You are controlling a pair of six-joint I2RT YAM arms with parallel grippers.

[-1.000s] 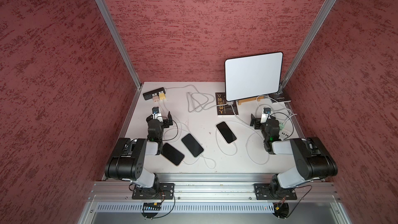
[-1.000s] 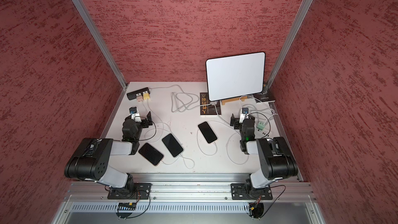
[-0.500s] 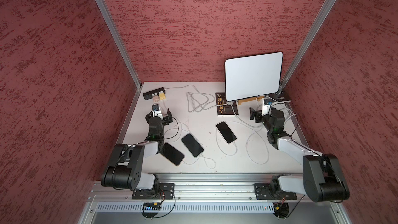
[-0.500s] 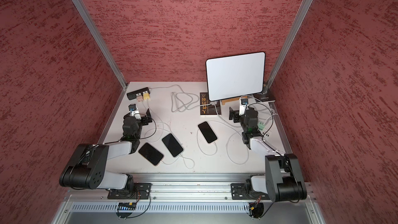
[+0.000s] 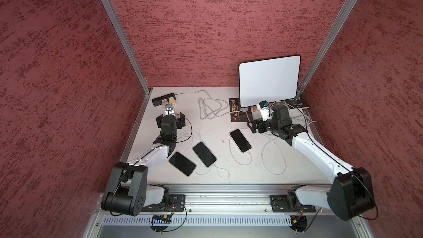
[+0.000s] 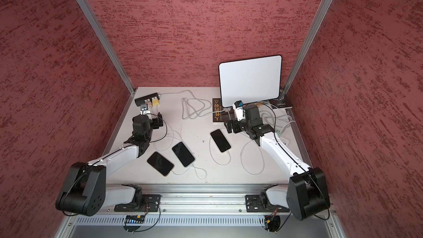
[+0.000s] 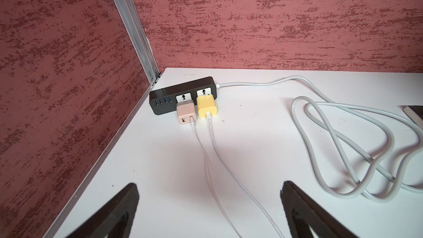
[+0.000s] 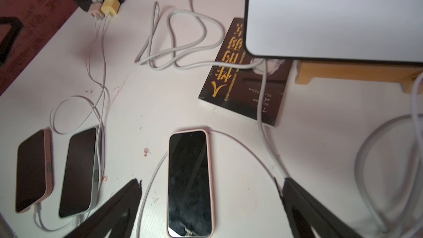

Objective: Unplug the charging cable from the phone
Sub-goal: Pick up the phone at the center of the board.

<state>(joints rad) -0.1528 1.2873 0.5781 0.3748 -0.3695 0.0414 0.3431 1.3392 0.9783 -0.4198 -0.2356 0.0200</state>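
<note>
In both top views 3 dark-screened phones (image 5: 204,154) lie on the white table (image 5: 212,131); the pink-cased phone (image 5: 240,140) sits just right of the frame's centre, its white charging cable (image 8: 188,231) plugged into its lower end. The right gripper (image 5: 253,127) hovers at that phone's upper right, jaws spread wide and empty. The left gripper (image 7: 209,185), likewise wide apart and empty, points at the black power strip (image 7: 183,95) near the table's upper left corner.

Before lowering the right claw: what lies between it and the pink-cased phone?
Just bare table and a thin white cable arcing off the phone, seen in the right wrist view.
</note>
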